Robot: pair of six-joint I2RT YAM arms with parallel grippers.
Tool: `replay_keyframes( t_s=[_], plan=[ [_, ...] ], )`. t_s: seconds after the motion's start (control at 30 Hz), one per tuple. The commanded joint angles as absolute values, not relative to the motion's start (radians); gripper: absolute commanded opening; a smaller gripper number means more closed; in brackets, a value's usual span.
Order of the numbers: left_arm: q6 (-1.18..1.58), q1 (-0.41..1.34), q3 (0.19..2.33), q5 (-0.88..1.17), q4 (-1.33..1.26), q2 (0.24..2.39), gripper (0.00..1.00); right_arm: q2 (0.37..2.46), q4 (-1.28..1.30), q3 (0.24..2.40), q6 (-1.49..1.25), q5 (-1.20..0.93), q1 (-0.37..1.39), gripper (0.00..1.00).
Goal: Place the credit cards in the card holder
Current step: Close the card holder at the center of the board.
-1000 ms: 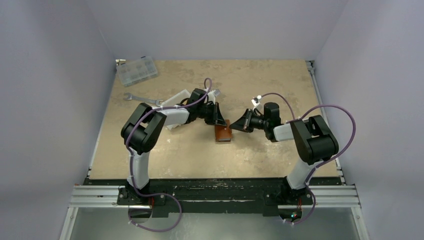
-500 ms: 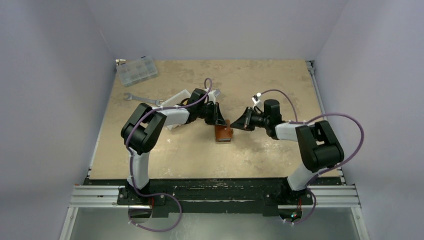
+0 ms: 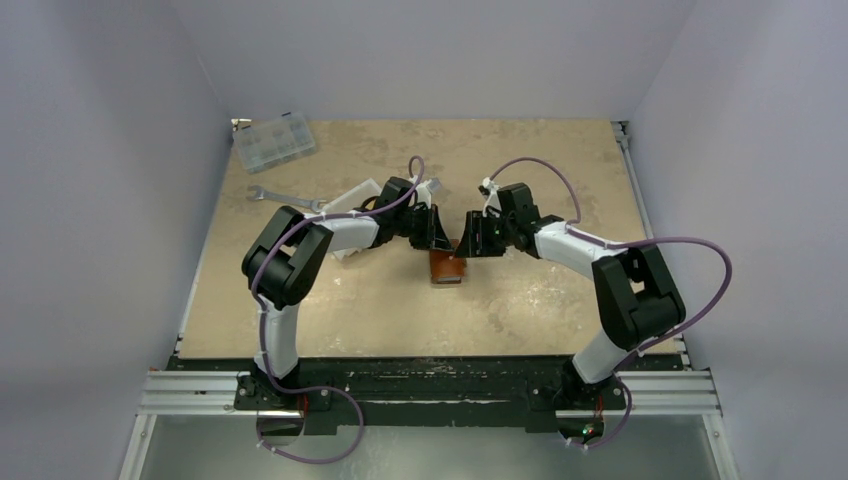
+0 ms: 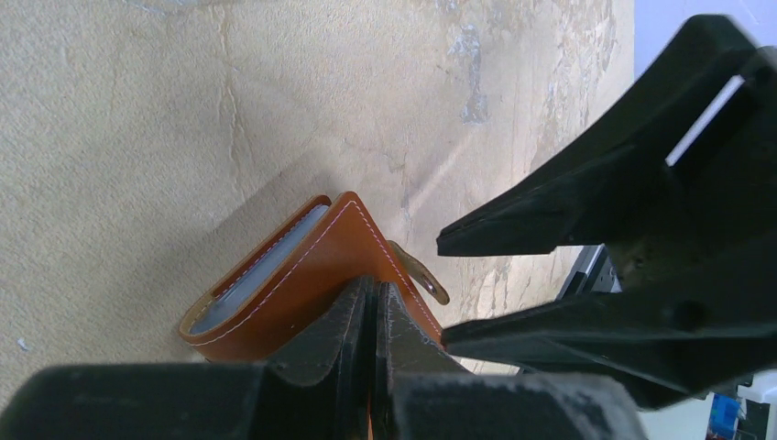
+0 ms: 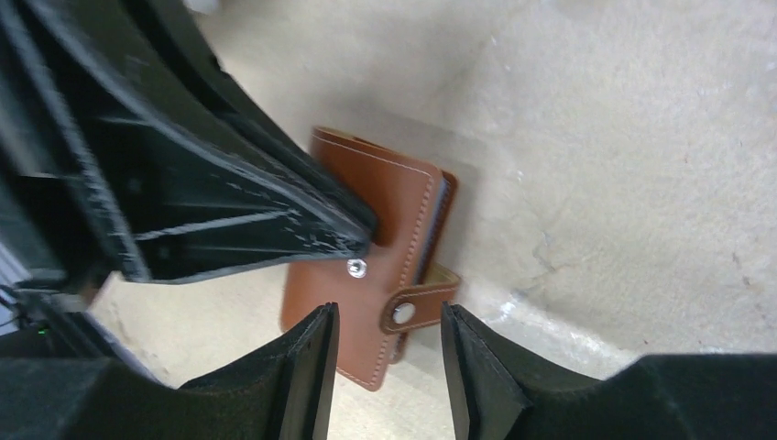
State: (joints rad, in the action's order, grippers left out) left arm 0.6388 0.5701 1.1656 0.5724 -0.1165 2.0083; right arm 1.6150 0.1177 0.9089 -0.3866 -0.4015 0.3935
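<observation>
While the left gripper (image 4: 371, 293) keeps its jaws clenched on the small brown leather card holder (image 5: 385, 266) at the middle of the bench (image 3: 540, 170), the right gripper (image 5: 389, 321) has swung in. Its jaws are now parted over the unsnapped snap strap (image 5: 412, 307), so it is probably about to work the strap.

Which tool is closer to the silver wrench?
Left. The left tool, shut, grips the brown leather card holder, right of the silver metal wrench; the right tool, open, is farther right, across the holder.
</observation>
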Motion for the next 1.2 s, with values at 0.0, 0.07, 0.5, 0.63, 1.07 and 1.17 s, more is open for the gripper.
replay_keyframes(
  t_s=[0.0, 0.07, 0.5, 0.63, 1.07, 1.17],
  plan=[
    [0.586, 0.574, 1.146, 0.483, -0.020, 2.057, 0.00, 1.626, 0.176, 0.956, -0.340, -0.351, 0.401, 0.50],
    [0.585, 0.574, 1.146, 0.485, -0.020, 2.058, 0.00, 1.633, 0.174, 0.952, -0.340, -0.357, 0.400, 0.47],
    [0.584, 0.574, 1.146, 0.486, -0.015, 2.059, 0.00, 1.656, 0.107, 0.944, -0.365, -0.412, 0.400, 0.38],
    [0.583, 0.575, 1.146, 0.490, -0.017, 2.060, 0.00, 1.660, 0.101, 0.944, -0.366, -0.422, 0.399, 0.33],
    [0.582, 0.575, 1.146, 0.495, -0.017, 2.066, 0.00, 1.667, 0.092, 0.936, -0.370, -0.427, 0.395, 0.35],
    [0.582, 0.575, 1.143, 0.495, -0.017, 2.062, 0.00, 1.670, 0.085, 0.934, -0.375, -0.431, 0.393, 0.29]
  ],
)
